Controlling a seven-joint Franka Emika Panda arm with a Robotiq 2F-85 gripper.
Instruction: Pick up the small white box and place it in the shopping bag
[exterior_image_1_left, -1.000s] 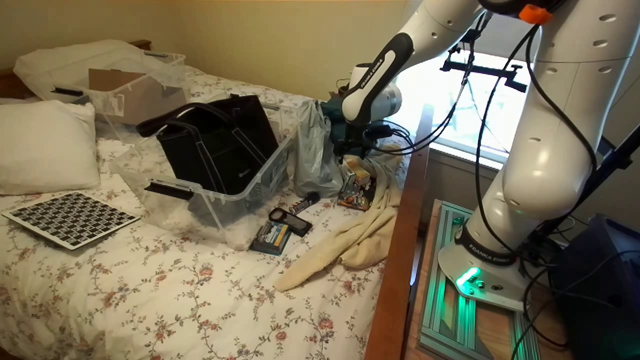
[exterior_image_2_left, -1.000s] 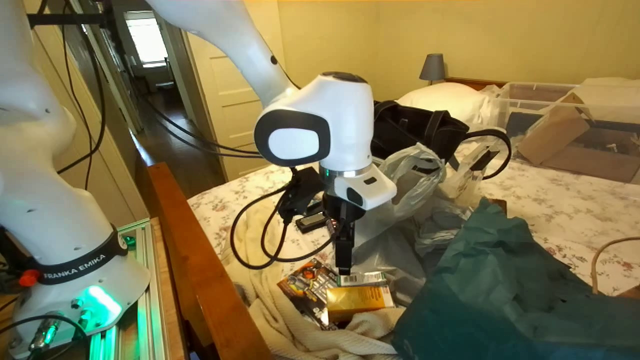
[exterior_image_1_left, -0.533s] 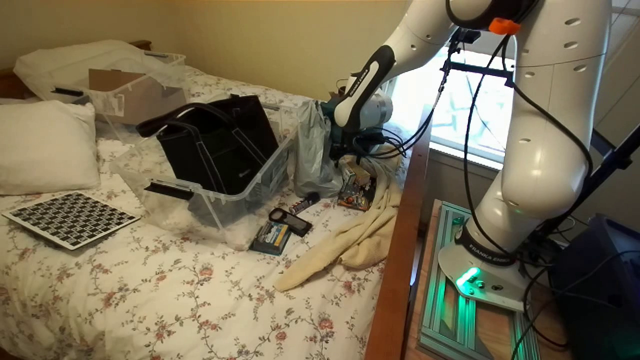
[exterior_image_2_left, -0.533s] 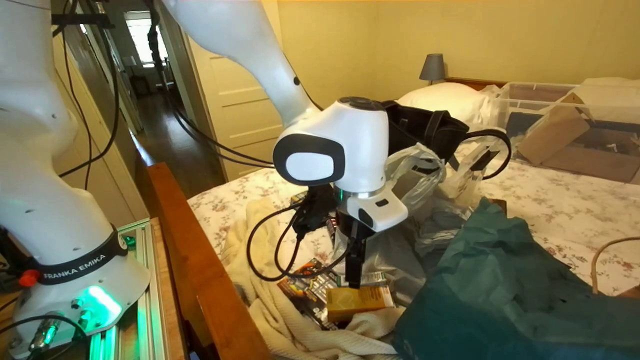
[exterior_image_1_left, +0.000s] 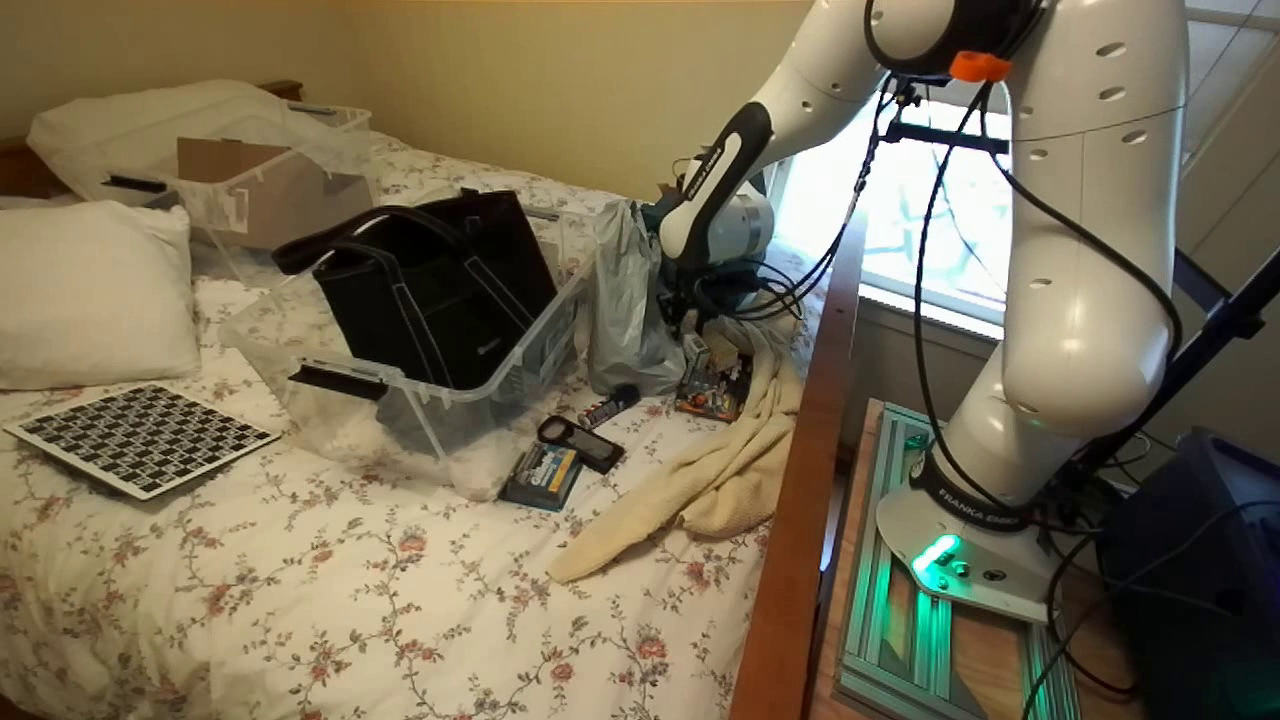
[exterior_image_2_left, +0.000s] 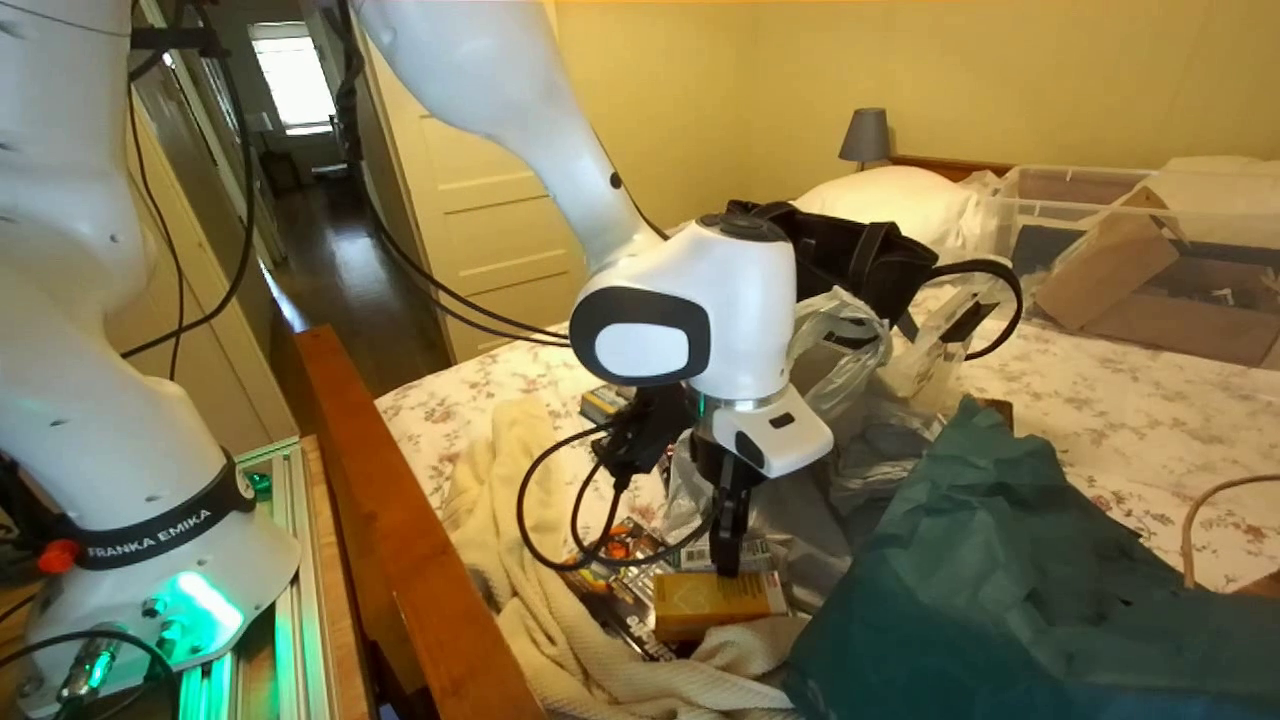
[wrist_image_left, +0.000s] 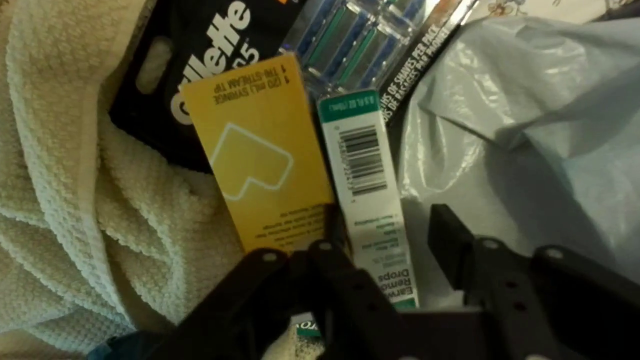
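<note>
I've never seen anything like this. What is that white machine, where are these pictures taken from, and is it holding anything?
It's a robot arm, a jointed limb ending in a gripper with two black fingers for pinching. Both wide pictures come from cameras outside the robot, in different places; the close-up comes from a camera on its wrist.

On the flowered bed are a cream towel, a grey plastic bag, a Gillette pack, and, side by side, a yellow box and a small white box. The black shopping bag stands in a clear bin.

Nothing looks held: the fingers are apart, on either side of the small white box, with a gap visible beside it.
</note>
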